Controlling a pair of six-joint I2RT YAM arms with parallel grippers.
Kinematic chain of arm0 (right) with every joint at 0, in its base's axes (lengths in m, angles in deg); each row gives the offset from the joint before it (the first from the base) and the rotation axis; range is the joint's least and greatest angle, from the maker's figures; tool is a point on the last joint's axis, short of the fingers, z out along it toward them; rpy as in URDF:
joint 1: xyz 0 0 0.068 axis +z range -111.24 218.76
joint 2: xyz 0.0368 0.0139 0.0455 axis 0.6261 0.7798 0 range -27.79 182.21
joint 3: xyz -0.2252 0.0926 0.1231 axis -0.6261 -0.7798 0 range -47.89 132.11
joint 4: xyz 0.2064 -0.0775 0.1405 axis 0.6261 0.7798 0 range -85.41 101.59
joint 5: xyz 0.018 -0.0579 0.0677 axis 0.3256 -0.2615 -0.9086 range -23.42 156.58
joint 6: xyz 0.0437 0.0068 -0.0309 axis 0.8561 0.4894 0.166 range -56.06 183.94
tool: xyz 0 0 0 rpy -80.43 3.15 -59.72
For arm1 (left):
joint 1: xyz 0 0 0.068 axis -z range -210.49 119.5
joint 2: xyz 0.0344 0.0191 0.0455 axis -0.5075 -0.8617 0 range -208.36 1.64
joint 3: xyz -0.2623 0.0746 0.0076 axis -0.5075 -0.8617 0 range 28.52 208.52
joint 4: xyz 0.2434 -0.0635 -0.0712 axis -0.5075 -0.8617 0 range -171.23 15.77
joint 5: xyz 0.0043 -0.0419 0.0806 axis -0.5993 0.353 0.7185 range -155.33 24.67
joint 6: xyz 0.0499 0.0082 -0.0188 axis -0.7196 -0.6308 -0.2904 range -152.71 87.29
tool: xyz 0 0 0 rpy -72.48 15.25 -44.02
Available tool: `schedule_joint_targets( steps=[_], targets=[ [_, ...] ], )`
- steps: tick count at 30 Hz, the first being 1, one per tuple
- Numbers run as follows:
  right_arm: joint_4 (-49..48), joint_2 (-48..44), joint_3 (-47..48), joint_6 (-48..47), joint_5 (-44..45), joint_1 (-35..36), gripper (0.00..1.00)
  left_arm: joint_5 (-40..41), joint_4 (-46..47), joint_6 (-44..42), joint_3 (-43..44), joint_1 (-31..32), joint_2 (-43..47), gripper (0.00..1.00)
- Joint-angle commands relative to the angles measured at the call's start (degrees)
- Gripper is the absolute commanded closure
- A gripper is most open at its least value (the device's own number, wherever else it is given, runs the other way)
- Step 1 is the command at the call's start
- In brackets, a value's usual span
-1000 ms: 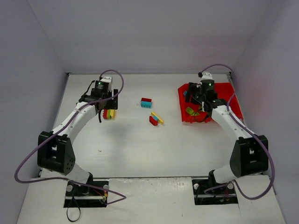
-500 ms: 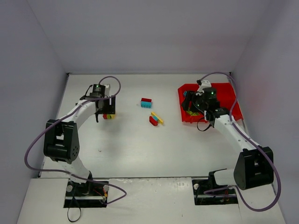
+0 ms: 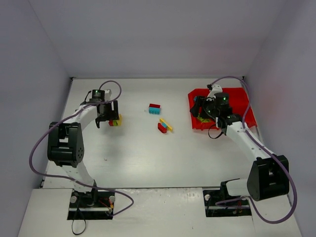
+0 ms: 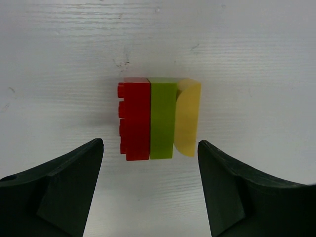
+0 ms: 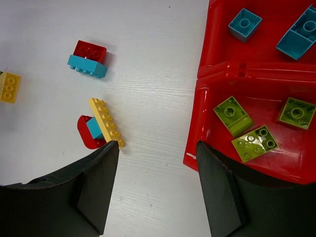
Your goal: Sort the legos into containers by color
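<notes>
Left gripper [image 4: 149,170]: jaws spread wide, nothing between them; both fingers [image 4: 64,192] hang over the white table [image 4: 247,49]; just ahead of the tips, centred on the gap and touching neither finger, a stack [image 4: 160,118] of three legos lies on its side, red towards the left finger, green in the middle, yellow towards the right finger.

Right gripper [image 5: 158,148]: jaws partly open and empty, over the table; the tray [image 5: 202,98] begins at its right finger [image 5: 222,192], its left wall running forward from there; the near compartment, just ahead and right of that finger, holds three green bricks [image 5: 254,143] lying loose; past a low wall, the far compartment holds two cyan bricks [image 5: 245,23].

Just ahead of its left fingertip, on the table, a yellow plate [image 5: 106,122] lies askew across a cyan piece and a rounded red one; farther ahead and left, well apart from the tray, a red brick [image 5: 90,51] sits against a cyan brick [image 5: 87,65]; farthest left, at the edge of that view, the stack's yellow end shows.
</notes>
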Motion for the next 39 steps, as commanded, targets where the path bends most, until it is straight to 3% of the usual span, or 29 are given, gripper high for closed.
schedule_joint_targets(
  steps=[1, 12, 20, 30, 39],
  targets=[
    [-3.67, -0.01, -0.11, 0.19, -1.39, 0.53, 0.4, -4.54, 3.64, 1.16, 2.68, 0.38, -0.06, 0.29],
    [-3.67, 0.52, 0.06, 0.28, -3.15, 0.79, 0.4, -4.2, 3.91, 1.42, 4.79, 0.91, -4.71, 0.29],
    [-3.75, 0.0, 1.03, 1.77, -7.63, 2.81, 0.4, -5.95, 5.75, 1.51, 3.83, 2.23, -2.44, 0.43],
    [-6.82, 0.26, 4.02, 10.64, -14.74, 9.75, 0.39, -8.24, 13.04, 0.02, -2.15, 8.55, 12.22, 0.48],
    [-22.98, 0.52, 3.76, 22.94, -20.38, 16.08, 0.27, -10.52, 25.24, 0.97, -8.82, 19.36, 25.33, 0.48]
  ],
)
